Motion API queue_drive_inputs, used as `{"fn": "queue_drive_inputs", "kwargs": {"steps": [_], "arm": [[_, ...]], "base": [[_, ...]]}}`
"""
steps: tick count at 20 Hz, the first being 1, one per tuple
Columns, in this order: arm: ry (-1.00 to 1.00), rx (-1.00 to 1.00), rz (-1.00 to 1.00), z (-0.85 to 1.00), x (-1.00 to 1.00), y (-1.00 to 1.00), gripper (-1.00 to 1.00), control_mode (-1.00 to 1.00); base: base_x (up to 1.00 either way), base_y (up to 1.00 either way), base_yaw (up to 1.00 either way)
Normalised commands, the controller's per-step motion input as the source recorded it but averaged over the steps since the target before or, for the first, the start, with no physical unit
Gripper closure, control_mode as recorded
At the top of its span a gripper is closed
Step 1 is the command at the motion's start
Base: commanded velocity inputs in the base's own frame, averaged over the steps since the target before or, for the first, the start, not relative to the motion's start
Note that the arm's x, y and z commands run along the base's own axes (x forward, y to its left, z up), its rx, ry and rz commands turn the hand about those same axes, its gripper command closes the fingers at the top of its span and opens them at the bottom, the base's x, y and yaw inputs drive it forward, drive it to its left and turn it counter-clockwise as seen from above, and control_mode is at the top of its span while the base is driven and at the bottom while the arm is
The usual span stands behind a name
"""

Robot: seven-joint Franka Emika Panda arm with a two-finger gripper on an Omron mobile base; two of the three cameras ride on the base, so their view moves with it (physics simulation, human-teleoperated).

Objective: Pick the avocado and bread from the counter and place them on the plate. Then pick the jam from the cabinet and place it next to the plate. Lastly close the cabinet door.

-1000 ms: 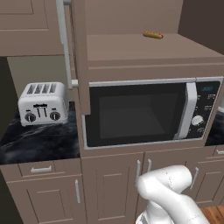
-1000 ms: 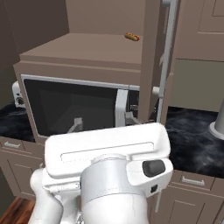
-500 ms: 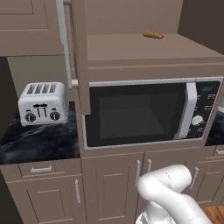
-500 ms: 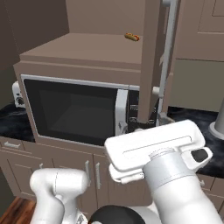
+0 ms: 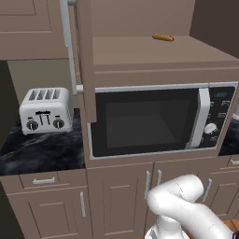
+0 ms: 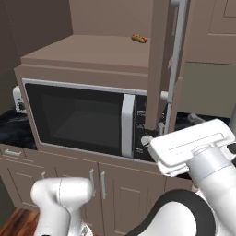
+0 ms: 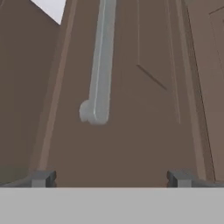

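Your gripper (image 7: pixel 109 178) is spread wide, holding nothing, facing the cabinet door (image 7: pixel 131 131) and its one silver bar handle (image 7: pixel 99 65) (nothing touched). Left to right: one toaster (image 5: pixel 45 110), one microwave (image 5: pixel 154 120) on the counter (image 5: pixel 42 151).

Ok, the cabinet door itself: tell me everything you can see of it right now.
The cabinet door is brown wood with a recessed panel, standing open and seen nearly edge-on from the right base view, jutting out above the microwave's front. A long silver bar handle runs vertically down its outer face on round standoffs. In the hand view the handle's lower end is straight ahead, and the open gripper faces the panel without touching it.
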Motion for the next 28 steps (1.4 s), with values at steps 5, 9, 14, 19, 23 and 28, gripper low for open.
{"fn": "queue_drive_inputs", "kwargs": {"steps": [5, 9, 14, 19, 23, 28], "arm": [[0.0, 0.0, 0.1, -0.09, 0.56, -0.63, -1.0, -1.0], [0.0, 0.0, 0.11, -0.14, 0.57, -0.41, -1.0, -1.0], [0.0, 0.0, 0.12, -0.27, 0.65, -0.06, -1.0, -1.0], [0.0, 0.0, 0.09, -0.07, 0.45, 0.0, -1.0, -1.0], [0.0, 0.0, 0.06, 0.01, 0.22, 0.0, -1.0, -1.0], [-0.01, 0.0, 0.05, 0.01, 0.14, 0.31, -1.0, -1.0]], "base": [[0.0, 0.0, 0.0], [0.0, 0.0, 0.0], [0.0, 0.0, 0.0], [0.0, 0.0, 0.0], [0.0, 0.0, 0.0], [0.0, 0.0, 0.0]]}}
